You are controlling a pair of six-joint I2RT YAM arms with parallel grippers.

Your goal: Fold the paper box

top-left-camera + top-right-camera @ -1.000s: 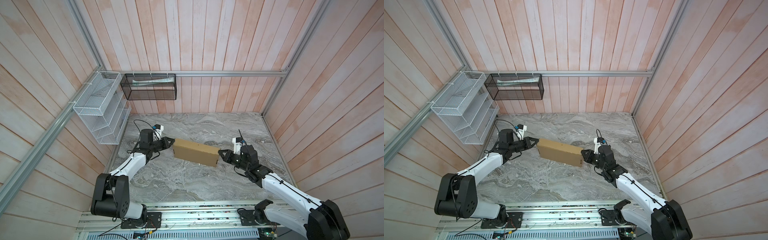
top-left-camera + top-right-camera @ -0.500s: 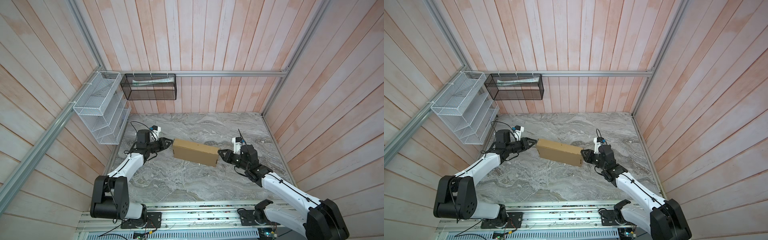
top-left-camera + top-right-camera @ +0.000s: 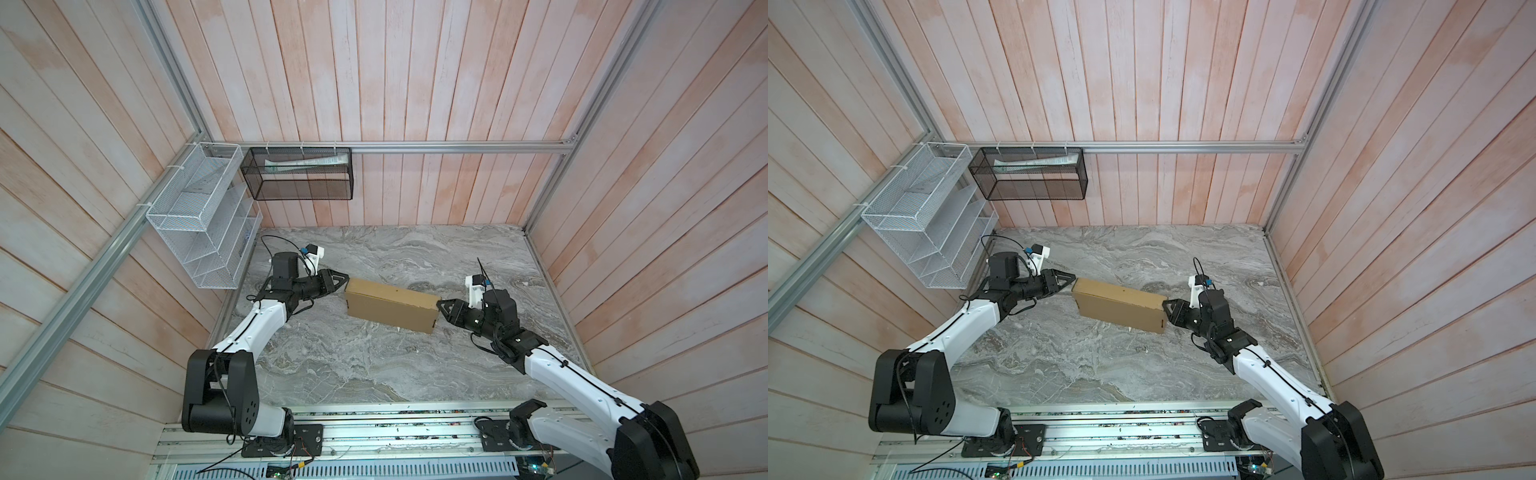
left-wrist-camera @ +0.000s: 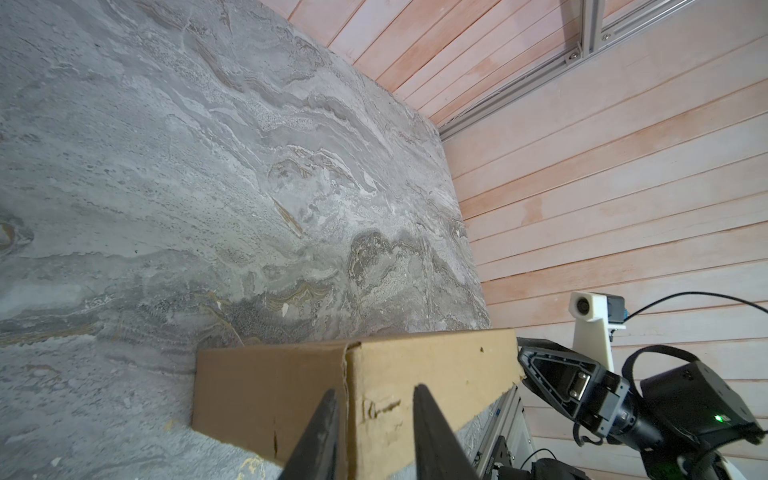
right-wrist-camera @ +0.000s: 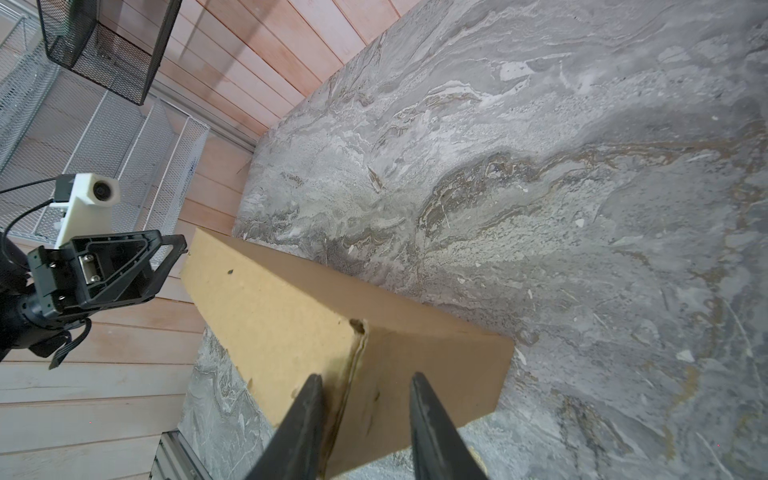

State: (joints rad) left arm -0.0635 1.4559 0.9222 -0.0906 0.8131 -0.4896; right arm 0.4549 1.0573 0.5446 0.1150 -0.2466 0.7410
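The paper box (image 3: 390,304) is a closed tan cardboard block lying slantwise in the middle of the marble table (image 3: 332,365); it shows in both top views and in both wrist views (image 4: 415,365) (image 5: 291,316). My left gripper (image 3: 345,279) points at the box's left end, fingertips just short of it, jaws a little apart. In the left wrist view the left gripper (image 4: 374,395) frames the end's corner edge without pinching it. My right gripper (image 3: 441,306) stands at the box's right end, jaws apart. In the right wrist view the right gripper (image 5: 365,379) frames that end's corner, holding nothing.
A white wire rack (image 3: 199,220) hangs on the left wall near the left arm. A black mesh basket (image 3: 299,174) hangs on the back wall. Wooden walls close three sides, and a metal rail (image 3: 374,432) with the arm bases runs along the front.
Both grippers' jaws have widened at the box's ends. The left gripper has barely moved. The box has stayed where it was.
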